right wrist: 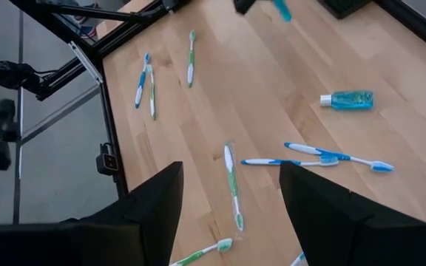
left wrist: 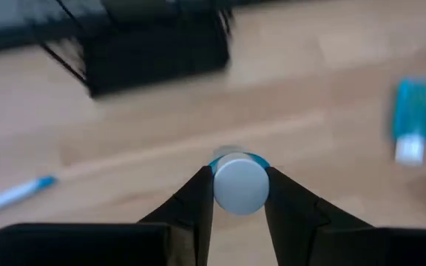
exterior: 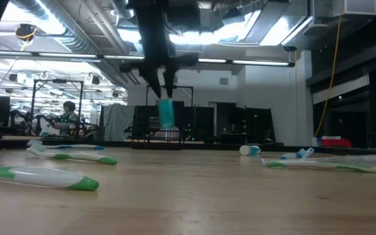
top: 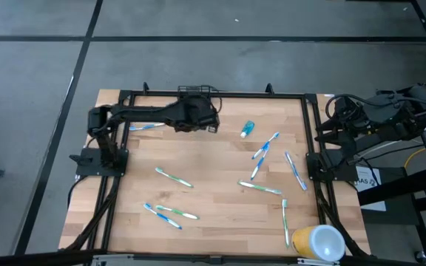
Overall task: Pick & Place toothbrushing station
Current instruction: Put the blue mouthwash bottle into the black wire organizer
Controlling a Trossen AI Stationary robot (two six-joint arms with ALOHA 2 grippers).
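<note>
A yellow-and-white cup (top: 319,242) lies at the near right corner of the table (top: 213,214). Toothbrushes are scattered across the boards: a pair (top: 167,214) toward the near left, another (top: 174,177) mid-table, several (top: 266,151) on the right half. The right gripper (right wrist: 229,193) waits off the right edge, fingers spread wide and empty. A small blue bottle (top: 247,129) lies on its side toward the far edge. Just left of it, the left gripper (exterior: 164,91) hangs above the boards, fingers clamped on a teal bottle (exterior: 166,112) with a white cap (left wrist: 239,185). The black mesh caddy (top: 197,92) stands at the far edge, right behind that gripper.
</note>
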